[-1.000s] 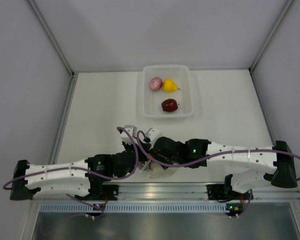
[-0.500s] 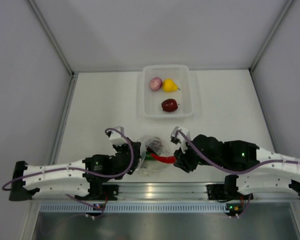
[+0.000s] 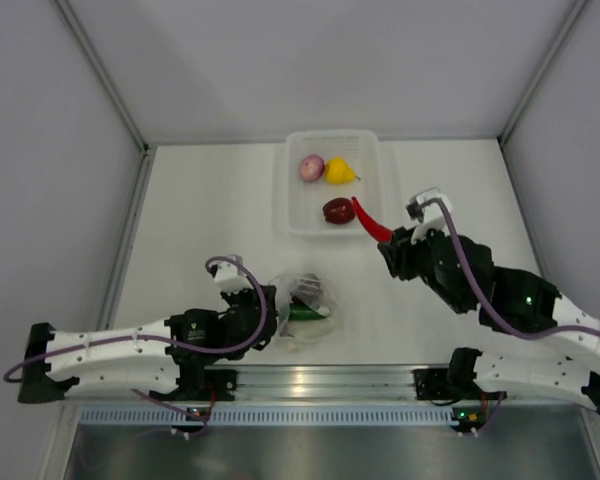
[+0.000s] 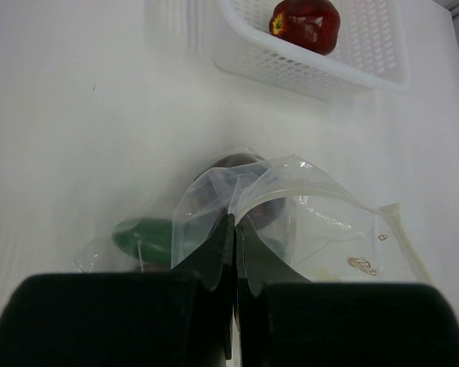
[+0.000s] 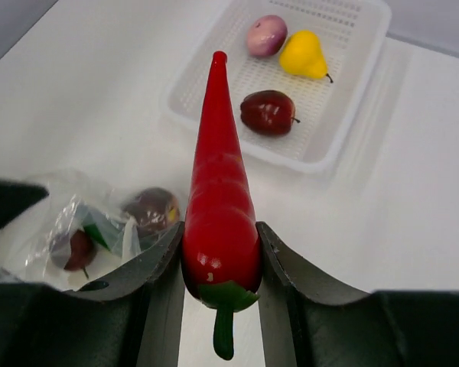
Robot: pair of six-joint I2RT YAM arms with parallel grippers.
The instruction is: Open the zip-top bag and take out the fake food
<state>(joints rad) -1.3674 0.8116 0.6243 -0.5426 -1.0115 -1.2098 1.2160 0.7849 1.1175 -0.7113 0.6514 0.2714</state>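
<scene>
Zip-top bag [image 4: 291, 214] update for anyone following: it's the thin, crumply see-through plastic one, lying on the white table [image 3: 200, 220] at the near edge, just ahead of my left arm, mouth gaping open. My left pincer [image 4: 233, 233] is squeezed together on a fold of the bag's rim, pinning it down. Inside I can make out a smooth green cucumber [image 4: 141, 235] and a couple of dark round pieces [image 5: 151, 206], so it's not emptied yet. Further out, off to the right and lifted off the table, my right pincer [image 5: 220, 256] is clamped on a long glossy red chili [image 5: 218, 176], gripping the fat stem end with the tip aimed at the far side. From overhead, the tip lines up with the near right corner of the rigid white mesh basket [image 3: 282, 190] at the back of the table, where a pinkish onion [image 3: 311, 167], a yellow pear [image 3: 338, 171] and a dark red apple [image 3: 339, 210] are lying. So I'd say we're mid-unload, with the chili on its way over. The next move, as I figure it, calls for getting the chili fully over the basket, lowering it beside the apple and spreading the fingers. After that it's the cucumber, with the left grip firm, or that flimsy plastic will probably drag along.
</scene>
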